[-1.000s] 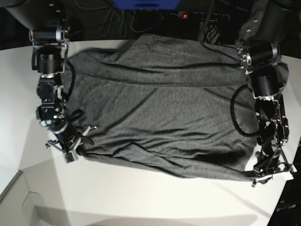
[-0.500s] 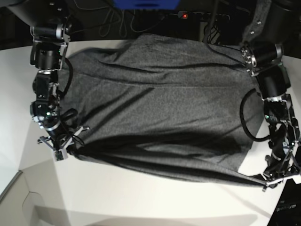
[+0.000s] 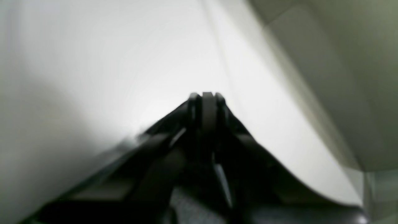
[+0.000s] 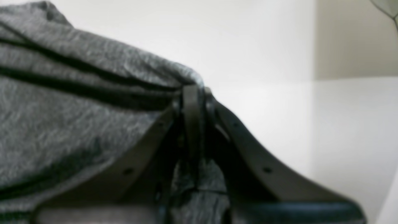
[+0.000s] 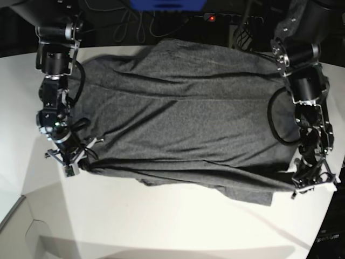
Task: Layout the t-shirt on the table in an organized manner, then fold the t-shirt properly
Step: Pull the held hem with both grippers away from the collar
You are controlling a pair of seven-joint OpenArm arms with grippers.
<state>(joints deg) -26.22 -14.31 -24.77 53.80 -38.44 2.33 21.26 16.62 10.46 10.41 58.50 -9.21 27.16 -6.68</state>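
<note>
Overhead light falls evenly on the white bench [image 5: 161, 226], which reads bright, nearly blown out, while the background beyond its far edge stays dark. Soft grey shadow bands cross the bench's near edge. The t-shirt [image 5: 183, 118] shows dark creases under its folds. The left wrist view is heavily blurred, its pincer [image 3: 206, 99] a soft black silhouette against glare. In the right wrist view the knit is soft and the pincer [image 4: 192, 93] out of focus.

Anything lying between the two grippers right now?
Only the t-shirt: its near edge runs from right gripper to left gripper, seen in the base view.
</note>
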